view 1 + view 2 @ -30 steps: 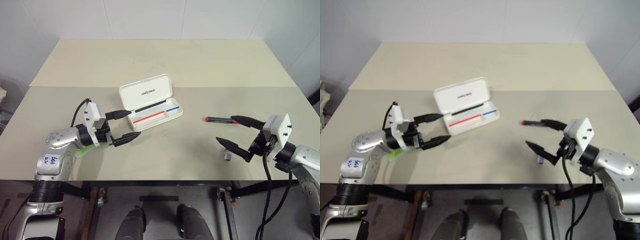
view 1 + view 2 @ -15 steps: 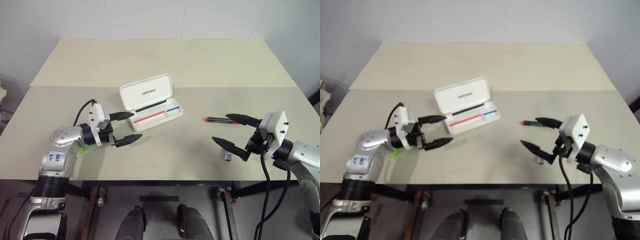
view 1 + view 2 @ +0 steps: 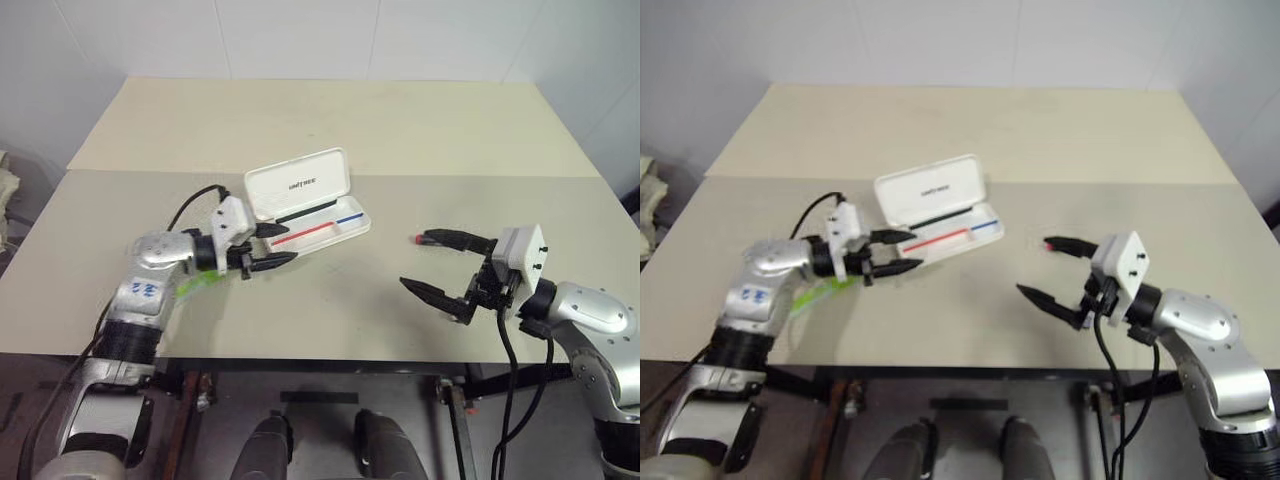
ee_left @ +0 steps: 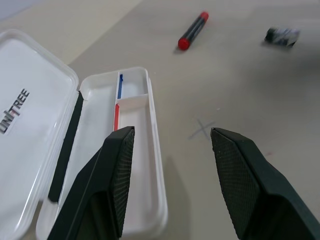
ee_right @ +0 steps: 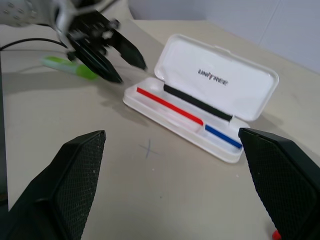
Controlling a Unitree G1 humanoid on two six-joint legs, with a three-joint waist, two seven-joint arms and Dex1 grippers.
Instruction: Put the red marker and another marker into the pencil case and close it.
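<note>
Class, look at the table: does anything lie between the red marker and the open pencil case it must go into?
Nothing visible does. The red marker lies on bare table, and the stretch to the open pencil case is free.

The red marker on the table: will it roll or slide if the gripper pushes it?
The red marker looks like a slim round barrel lying flat on the smooth table, so it probably rolls if pushed sideways. It appears stiff and light, so an off-centre nudge may spin it.
</note>
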